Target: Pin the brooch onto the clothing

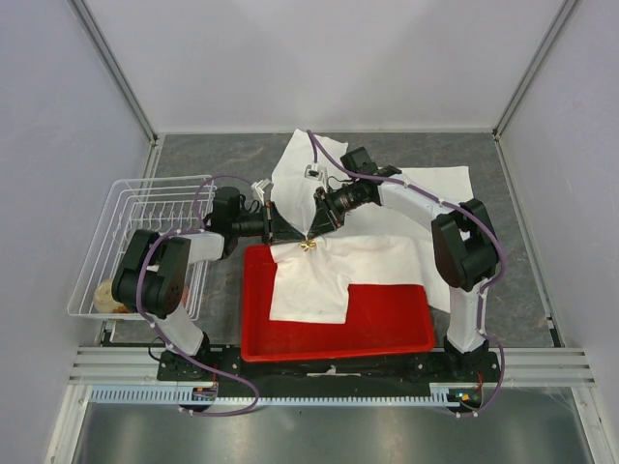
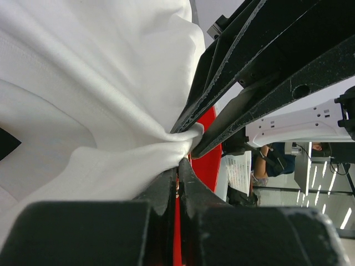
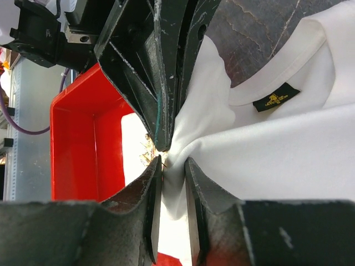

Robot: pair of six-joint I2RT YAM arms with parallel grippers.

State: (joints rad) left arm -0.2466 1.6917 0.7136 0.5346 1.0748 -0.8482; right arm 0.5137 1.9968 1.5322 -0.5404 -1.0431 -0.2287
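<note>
The white T-shirt (image 1: 372, 256) lies partly over the red tray (image 1: 387, 327) and partly on the table; its blue print is out of view. Both grippers meet at a raised fold over the tray's far edge. My left gripper (image 1: 296, 236) is shut, with the tiny gold brooch (image 1: 309, 246) at its tips. In the left wrist view a gold bit of the brooch (image 2: 178, 187) shows between the closed jaws (image 2: 178, 164). My right gripper (image 3: 173, 164) is opening around a fold of the shirt (image 3: 277, 144). The brooch (image 3: 147, 153) sits against the cloth beside the left gripper's tip (image 3: 162, 145).
A white wire basket (image 1: 145, 242) stands at the left with a small pale object (image 1: 106, 295) inside. The shirt's black neck label (image 3: 276, 97) faces up. The red tray's wall (image 3: 72, 149) lies under the grippers. The grey table is enclosed by walls.
</note>
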